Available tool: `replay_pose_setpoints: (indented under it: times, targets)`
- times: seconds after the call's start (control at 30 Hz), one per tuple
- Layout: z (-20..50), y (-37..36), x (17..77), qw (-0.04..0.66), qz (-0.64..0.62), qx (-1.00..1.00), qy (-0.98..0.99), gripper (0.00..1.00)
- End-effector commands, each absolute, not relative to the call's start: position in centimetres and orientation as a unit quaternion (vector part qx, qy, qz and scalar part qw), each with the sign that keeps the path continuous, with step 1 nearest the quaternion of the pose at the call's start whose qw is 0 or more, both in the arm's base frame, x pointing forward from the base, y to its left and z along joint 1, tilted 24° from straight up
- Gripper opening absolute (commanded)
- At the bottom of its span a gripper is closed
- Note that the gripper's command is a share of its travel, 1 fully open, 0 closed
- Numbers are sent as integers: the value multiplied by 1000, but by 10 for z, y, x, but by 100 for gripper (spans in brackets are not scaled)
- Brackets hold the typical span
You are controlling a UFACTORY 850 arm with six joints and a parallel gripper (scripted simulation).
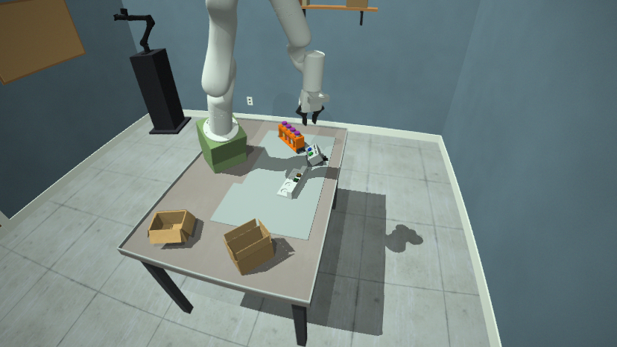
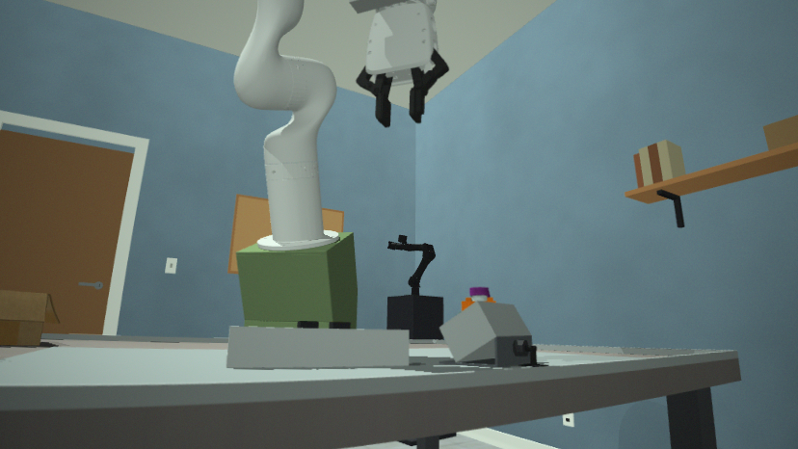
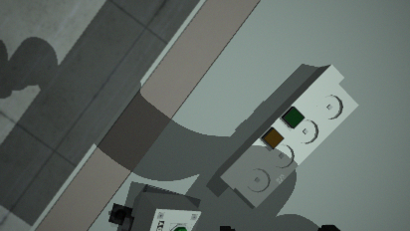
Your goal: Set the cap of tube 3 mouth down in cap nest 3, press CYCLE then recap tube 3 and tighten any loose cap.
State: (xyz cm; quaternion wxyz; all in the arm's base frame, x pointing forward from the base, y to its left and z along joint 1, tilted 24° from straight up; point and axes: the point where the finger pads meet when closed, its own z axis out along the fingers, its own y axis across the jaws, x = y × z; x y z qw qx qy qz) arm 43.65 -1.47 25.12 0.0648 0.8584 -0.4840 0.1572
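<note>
My gripper [image 1: 309,123] [image 2: 401,122] [image 3: 278,229] is partly open and empty, high above the table. The orange decapping station [image 1: 300,144] stands at the far end with a row of purple caps [image 1: 292,129] [image 2: 479,291] on its tubes; their tightness cannot be told. The white cap tray [image 1: 290,194] [image 2: 318,348] [image 3: 323,126] shows only empty nests. Its amber lamp [image 1: 298,175] [image 3: 273,137] and green lamp [image 1: 295,179] [image 3: 293,116] look dark. The key housing [image 1: 317,159] [image 2: 474,329] stands between station and tray, with the blue key [image 1: 309,149] and the green key [image 1: 310,153] [image 3: 180,229].
Two open cardboard boxes [image 1: 171,234] [image 1: 254,258] stand at the near end of the table [image 1: 181,193]. The green base block [image 1: 229,155] carries the arm. A black stand [image 1: 157,92] with a small black arm is beyond the table. A shelf [image 1: 336,8] [image 2: 720,170] hangs on the wall.
</note>
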Motion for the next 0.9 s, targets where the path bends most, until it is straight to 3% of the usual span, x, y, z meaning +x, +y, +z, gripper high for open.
replay_pose_setpoints:
  times: [0.0, 0.87]
  targets:
    - [244, -12, 435, 63, 158, 854, -491, 46]
    - [201, -14, 433, 164, 133, 965, -156, 46]
